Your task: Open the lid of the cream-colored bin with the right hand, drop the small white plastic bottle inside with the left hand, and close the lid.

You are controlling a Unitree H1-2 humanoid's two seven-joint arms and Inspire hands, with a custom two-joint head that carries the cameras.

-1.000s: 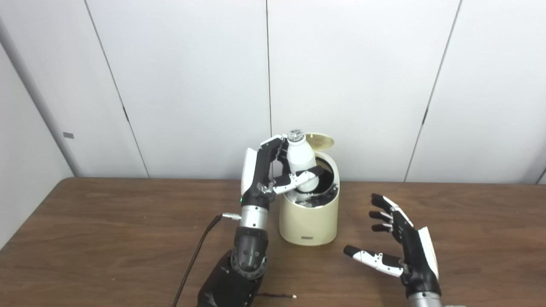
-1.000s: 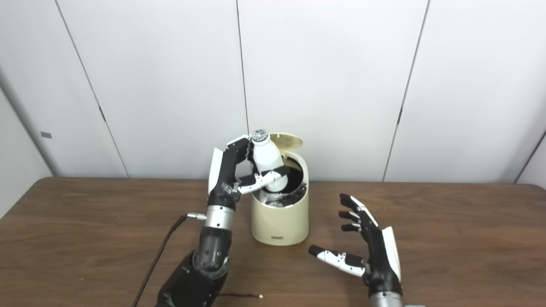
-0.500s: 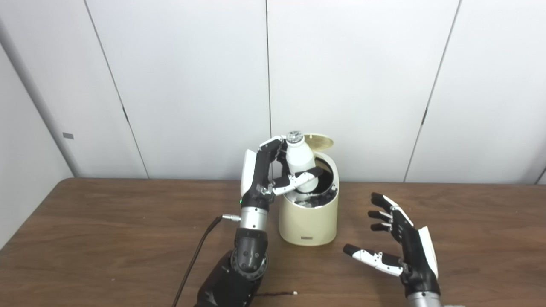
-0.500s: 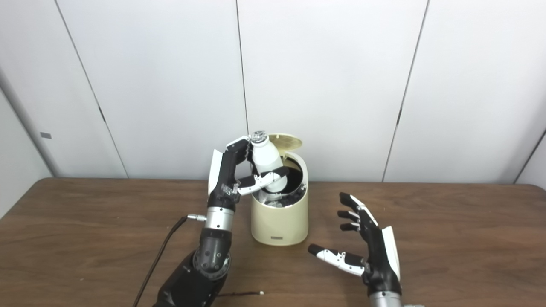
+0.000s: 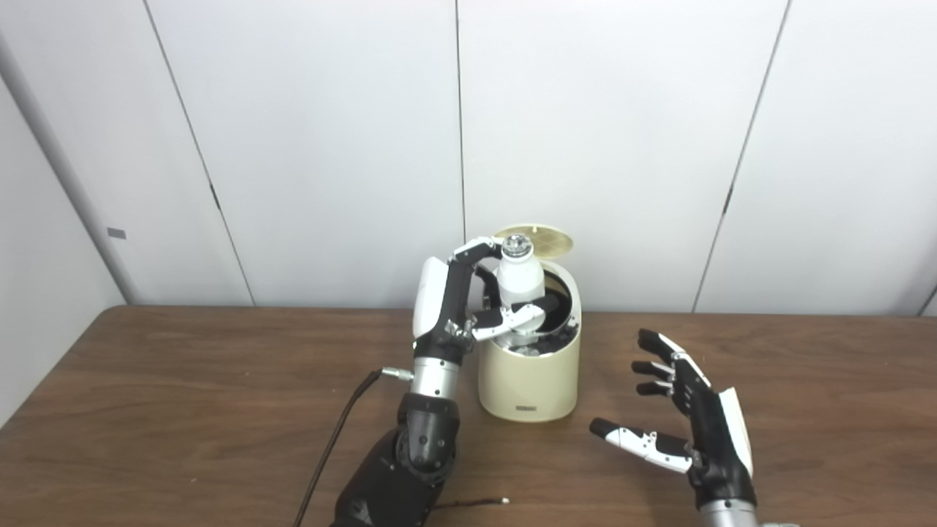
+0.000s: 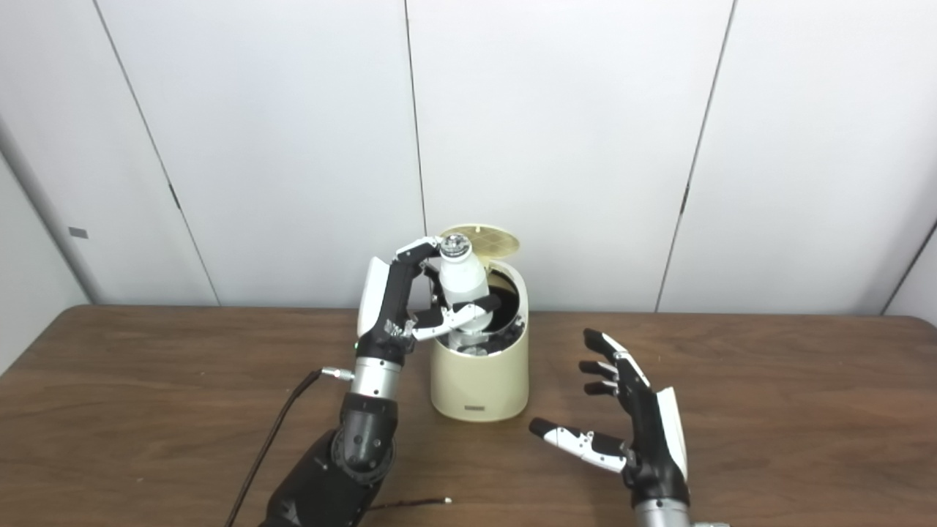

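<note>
The cream-colored bin stands at the middle of the wooden table near the wall, its round lid tipped up at the back. My left hand is at the bin's left rim, shut on the small white plastic bottle. The bottle stands upright with its lower part down in the bin's dark opening. My right hand hovers low over the table to the right of the bin, open and empty, palm facing left.
A dark cable runs along the table beside my left forearm. A thin wire lies near the front edge. White wall panels stand close behind the bin. The wooden table extends wide to both sides.
My left hand has lowered the bottle farther into the bin's opening. The lid, the bin and my right hand have stayed where they were.
</note>
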